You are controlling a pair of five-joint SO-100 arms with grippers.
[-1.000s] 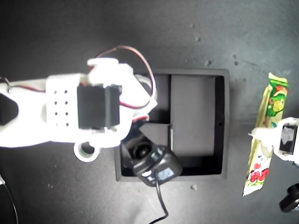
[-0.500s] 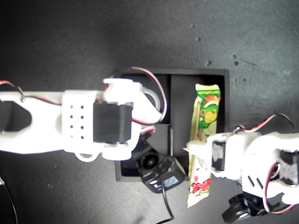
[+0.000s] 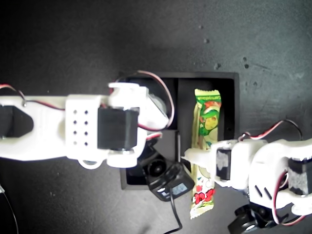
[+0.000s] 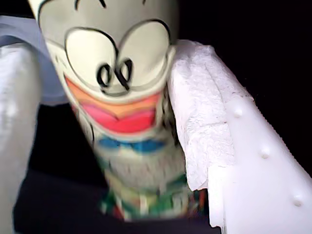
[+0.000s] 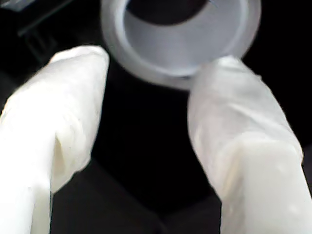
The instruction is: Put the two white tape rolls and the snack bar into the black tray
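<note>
On the dark table (image 3: 73, 44), my first gripper (image 3: 187, 155) (closed) holds the snack bar (image 3: 204, 117) over the black tray (image 3: 233, 146).

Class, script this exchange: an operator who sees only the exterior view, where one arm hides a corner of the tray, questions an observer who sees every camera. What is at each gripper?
Operator: What is at the covered corner of the black tray?
Observer: My second gripper stands open, with a white tape roll just at its fingertips, not clamped.
Operator: Which roll?
Observer: The one with the large hole; no green core shows.
Operator: Is the snack bar really clamped?
Observer: My first gripper holds it; its padded finger presses against the wrapper.
</note>
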